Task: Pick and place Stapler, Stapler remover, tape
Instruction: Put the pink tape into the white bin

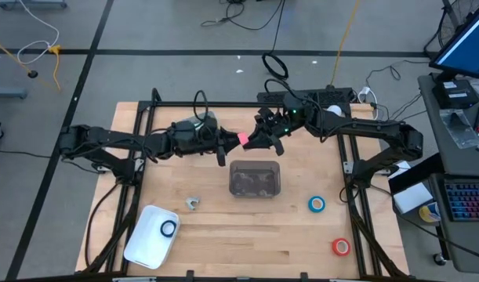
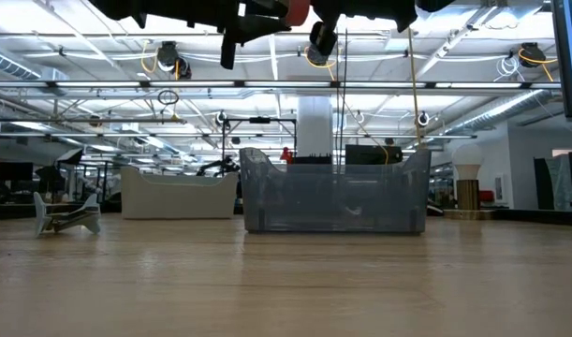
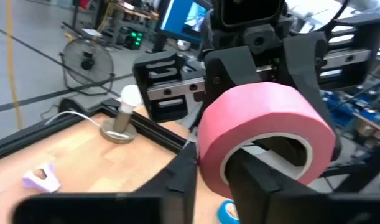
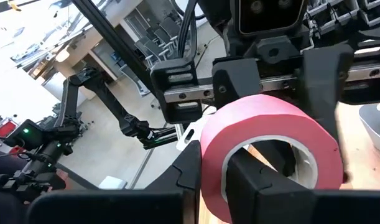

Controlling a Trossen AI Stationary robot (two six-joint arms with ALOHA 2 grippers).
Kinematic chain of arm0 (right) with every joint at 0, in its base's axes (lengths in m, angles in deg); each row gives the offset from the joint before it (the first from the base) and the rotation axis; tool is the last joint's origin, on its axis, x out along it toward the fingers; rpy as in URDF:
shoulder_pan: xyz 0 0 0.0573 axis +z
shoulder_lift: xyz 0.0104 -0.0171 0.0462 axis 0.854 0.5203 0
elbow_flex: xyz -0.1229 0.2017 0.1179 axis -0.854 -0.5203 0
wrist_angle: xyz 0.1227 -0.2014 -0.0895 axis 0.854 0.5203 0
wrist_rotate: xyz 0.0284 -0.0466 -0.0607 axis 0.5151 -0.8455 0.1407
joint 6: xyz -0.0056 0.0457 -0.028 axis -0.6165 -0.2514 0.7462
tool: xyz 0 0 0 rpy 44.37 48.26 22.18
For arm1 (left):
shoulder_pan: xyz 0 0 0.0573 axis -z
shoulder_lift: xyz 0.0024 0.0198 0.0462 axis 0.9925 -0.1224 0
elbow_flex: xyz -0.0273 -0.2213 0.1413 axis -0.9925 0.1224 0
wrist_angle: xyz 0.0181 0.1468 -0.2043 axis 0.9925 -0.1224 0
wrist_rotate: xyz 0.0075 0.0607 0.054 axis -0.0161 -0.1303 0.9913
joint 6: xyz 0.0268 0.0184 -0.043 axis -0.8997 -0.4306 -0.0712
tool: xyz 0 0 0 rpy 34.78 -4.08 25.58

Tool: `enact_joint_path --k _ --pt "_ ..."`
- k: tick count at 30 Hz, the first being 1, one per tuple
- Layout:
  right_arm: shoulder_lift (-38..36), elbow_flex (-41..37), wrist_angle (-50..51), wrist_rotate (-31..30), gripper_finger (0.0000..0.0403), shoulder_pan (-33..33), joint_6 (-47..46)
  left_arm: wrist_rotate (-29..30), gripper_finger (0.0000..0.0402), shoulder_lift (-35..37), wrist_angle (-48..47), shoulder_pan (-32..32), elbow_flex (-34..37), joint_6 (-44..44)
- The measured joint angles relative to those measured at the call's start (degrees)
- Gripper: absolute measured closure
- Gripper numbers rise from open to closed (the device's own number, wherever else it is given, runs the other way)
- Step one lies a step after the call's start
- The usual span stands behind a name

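**Together on one pink roll above the bench**

Now we see both grippers meeting in the air over the far middle of the bench [image 1: 223, 227], just beyond the clear bin [image 1: 255, 178]. The left gripper [image 1: 223, 149] and the right gripper [image 1: 259, 135] each have their fingers closed on the same pink tape roll [image 1: 243, 139], one from either side. In the left wrist view the pink roll [image 3: 264, 134] is right of centre, with dark fingers [image 3: 314, 62] pressed on its wall. A blue tape roll [image 1: 317, 205] and a red tape roll [image 1: 341, 247] lie towards the bench's right edge. Another blue ring [image 1: 169, 229] sits in the white tray [image 1: 145, 247] at the near left corner.
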Motion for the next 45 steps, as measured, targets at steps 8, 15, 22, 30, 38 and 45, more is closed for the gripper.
enact_joint_path --k 8,15,22,30,38,45 --pt "-0.3 0.0 1.1 0.4 0.0333 0.0 1.9 -1.8 0.0371 0.1 -2.5 -0.4 -0.1 -0.5" --pt "-0.5 0.0 7.5 6.9 0.0236 -1.7 1.7 -1.5 0.0371 0.2 -9.2 -1.1 -0.1 0.2" --pt "-0.8 0.1 20.8 8.8 0.02 -4.5 8.3 1.3 0.0371 5.9 -27.8 -0.5 0.1 6.7" --pt "-1.6 0.1 25.0 8.1 0.0206 -6.3 12.4 -4.4 0.0371 17.6 -53.4 7.5 0.0 29.1" --pt "-1.8 0.1 24.3 8.0 0.0207 -7.9 13.8 -13.3 0.0371 20.2 -78.3 22.2 0.1 59.8" --pt "-1.7 0.0 24.3 7.9 0.0204 -8.4 13.7 -22.2 0.0371 17.0 -85.4 32.8 0.1 73.6"
